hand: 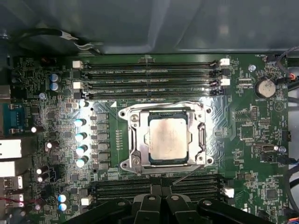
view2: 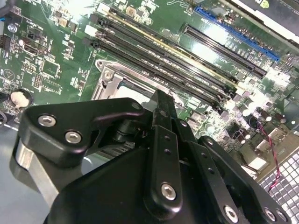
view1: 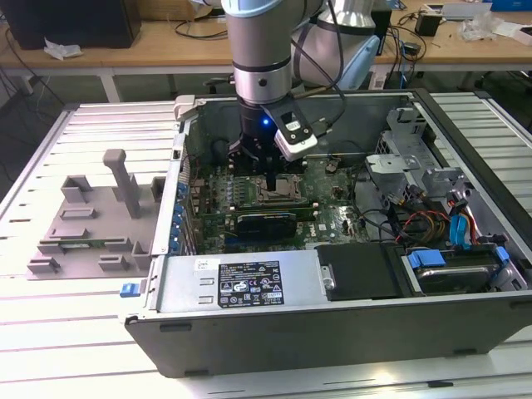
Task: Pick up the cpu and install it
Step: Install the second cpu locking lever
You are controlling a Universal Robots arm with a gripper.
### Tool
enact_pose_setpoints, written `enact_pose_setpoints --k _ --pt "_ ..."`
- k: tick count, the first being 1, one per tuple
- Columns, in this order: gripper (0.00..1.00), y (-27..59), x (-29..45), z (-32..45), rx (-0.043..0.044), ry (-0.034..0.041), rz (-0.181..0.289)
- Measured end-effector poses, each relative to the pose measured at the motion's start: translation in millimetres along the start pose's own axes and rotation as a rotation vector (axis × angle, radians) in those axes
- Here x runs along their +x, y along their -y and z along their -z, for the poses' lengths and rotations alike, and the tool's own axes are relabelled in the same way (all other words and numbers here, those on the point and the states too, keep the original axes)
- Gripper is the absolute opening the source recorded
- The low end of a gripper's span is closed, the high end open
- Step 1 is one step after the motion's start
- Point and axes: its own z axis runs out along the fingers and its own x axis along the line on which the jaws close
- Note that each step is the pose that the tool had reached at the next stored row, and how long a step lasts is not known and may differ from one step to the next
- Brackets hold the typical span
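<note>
Already seated, the flat square cpu with its dull silver metal top (hand: 167, 139) lies inside the silver-framed socket (hand: 135, 140) on the green motherboard (hand: 243, 121), with the metal retention frame around its edges in the first wrist view. Rows of long black memory slots (hand: 149, 77) run along one side of the socket, and more run along the opposite side. The black gripper (hand: 161, 193) hangs just above the socket holding nothing; its jaws are pressed together in both wrist views. In the exterior view the gripper (view1: 272, 184) reaches down into the open grey computer case (view1: 332, 332), which rests on a white slatted counter (view1: 75, 332). A grey moulded parts tray (view1: 91, 224) sits on the exterior view's left.
</note>
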Motion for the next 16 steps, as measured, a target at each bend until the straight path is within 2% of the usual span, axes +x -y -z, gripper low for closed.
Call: enact_pose_setpoints --k 3,5,9,10,12,13,16 --pt "0.11 5.9 -0.1 -1.1 -0.0002 0.0000 0.000" --pt "0.11 7.1 0.1 -2.6 -0.0036 -0.0001 0.000" --pt "0.11 8.4 3.0 -4.6 -0.0251 0.0028 -0.002" --pt "0.11 10.5 3.5 -5.2 -0.0357 0.0036 -0.002" --pt "0.11 14.0 4.3 -6.5 -0.0495 0.0041 -0.001" --pt "0.11 14.5 4.7 -7.6 -0.0529 0.0041 0.001" --pt "0.11 14.6 4.9 -8.6 -0.0539 0.0037 0.006"
